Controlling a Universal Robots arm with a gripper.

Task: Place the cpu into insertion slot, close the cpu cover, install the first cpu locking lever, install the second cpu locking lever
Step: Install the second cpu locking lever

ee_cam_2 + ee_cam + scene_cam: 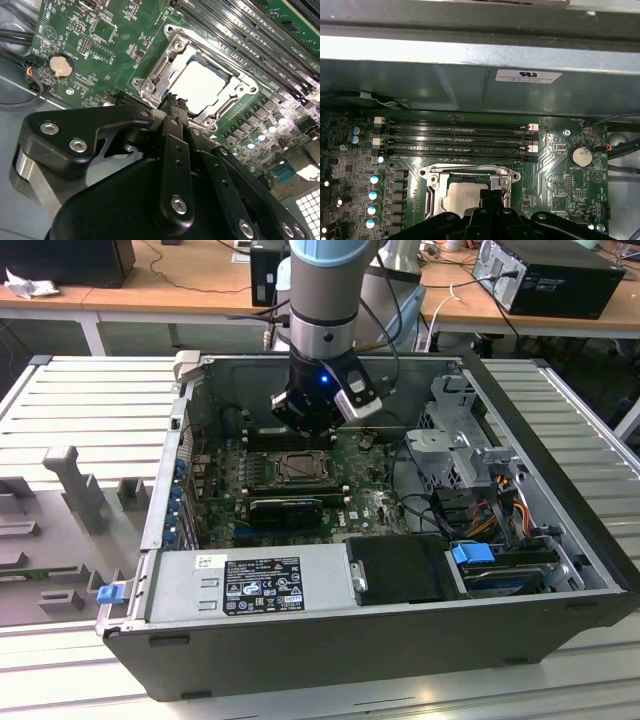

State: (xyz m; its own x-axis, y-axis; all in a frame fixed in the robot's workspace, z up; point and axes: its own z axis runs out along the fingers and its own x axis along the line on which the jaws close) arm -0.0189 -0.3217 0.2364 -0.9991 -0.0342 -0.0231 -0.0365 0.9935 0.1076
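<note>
In the second wrist view, the gripper (172,102) stands nearest the camera, its black fingers pressed together to a narrow tip with nothing pinched between them, poised just over the near edge of the insertion slot (200,82). The cpu (202,85) lies flat inside that slot, its pale metal face showing through the square opening of the cpu cover (172,47) — the silver frame appears folded down around the chip, so the placing looks done and the cover seems closed. Whether either locking lever is hooked down cannot be told. Beyond the socket run the long memory slots (455,140), and past them the grey case wall (470,85). In the exterior view the arm reaches down into the open computer case (560,500).
</note>
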